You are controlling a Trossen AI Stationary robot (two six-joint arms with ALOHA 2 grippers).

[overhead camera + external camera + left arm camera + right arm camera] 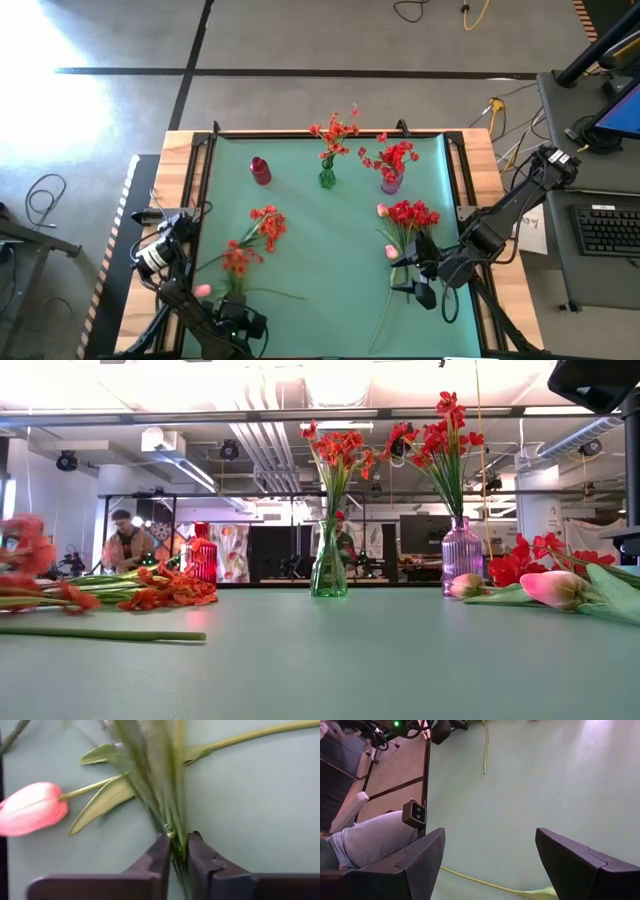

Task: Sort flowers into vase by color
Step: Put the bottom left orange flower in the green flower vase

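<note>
now green vase [327, 179] – orange-red flowers [333, 133]; purple vase [390, 182] – red flowers [397, 156].

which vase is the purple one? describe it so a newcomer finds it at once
Start at the far edge of the green mat. Two vases holding flowers stand there side by side; the purple vase is the one nearer the right arm. It is ribbed violet glass with red blossoms, unlike the green vase.

Green-topped table [320, 250] with loose flowers [255, 240], three vases [327, 178].
</note>
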